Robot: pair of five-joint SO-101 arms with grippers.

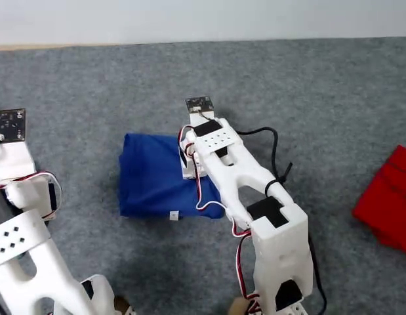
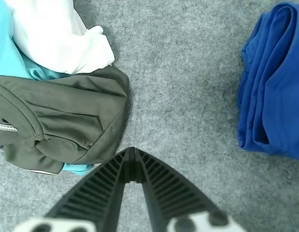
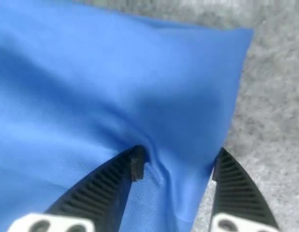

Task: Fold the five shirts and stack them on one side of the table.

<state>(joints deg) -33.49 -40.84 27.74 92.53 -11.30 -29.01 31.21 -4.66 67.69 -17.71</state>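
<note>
Right pincer (image 3: 179, 155): ribbed black fingers spread wide, pressed into a puckered ridge of the smooth blue folded fabric shirt (image 1: 150, 176), which lies just 9 o'clock of table centre. Left pincer (image 2: 133, 153): fingers closed together, empty, above the grey felt table (image 1: 307, 85). Rumpled red fabric shirt (image 1: 389, 197) at 3 o'clock edge.

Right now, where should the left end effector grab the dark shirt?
Probably the rounded corner of the dark shirt nearest the left end effector, coming from the bare felt: that folded edge is thick and uncovered. Jaws are shut; open first.
</note>
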